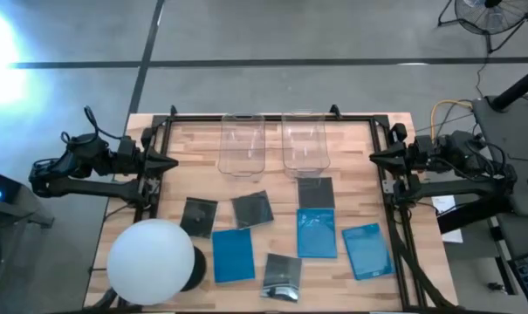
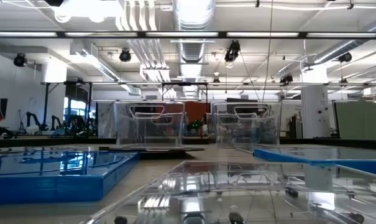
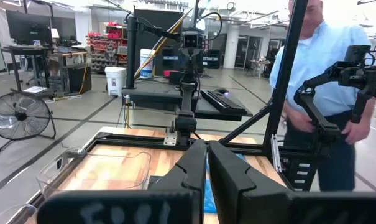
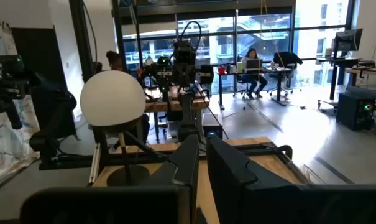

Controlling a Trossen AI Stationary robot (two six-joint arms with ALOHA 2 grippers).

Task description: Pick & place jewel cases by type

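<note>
Tabletop (image 1: 272, 187) w/ two clear bins (image 1: 243, 144) at 12 o'clock, seven jewel cases (image 1: 316, 232) spread toward 6. Left claw (image 1: 166, 163) at 9, right claw (image 1: 379, 158) at 3, both closed, empty. Imo open wide first, grab a case by its edges.

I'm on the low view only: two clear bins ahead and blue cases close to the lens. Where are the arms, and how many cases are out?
Observer: Neither arm is over the work area. The left gripper is parked at the table's left edge, the right gripper at its right edge; both are shut and hold nothing.
Operator: And the count?
Observer: Seven. Four dark cases and three blue ones, all on the wood in front of the bins.
Operator: Anything in the bins yet?
Observer: No, from above both look empty. One dark case lies nearest, just in front of the right-hand bin.
Operator: Any obstacles?
Observer: A white sphere stands at the front left corner.
</note>
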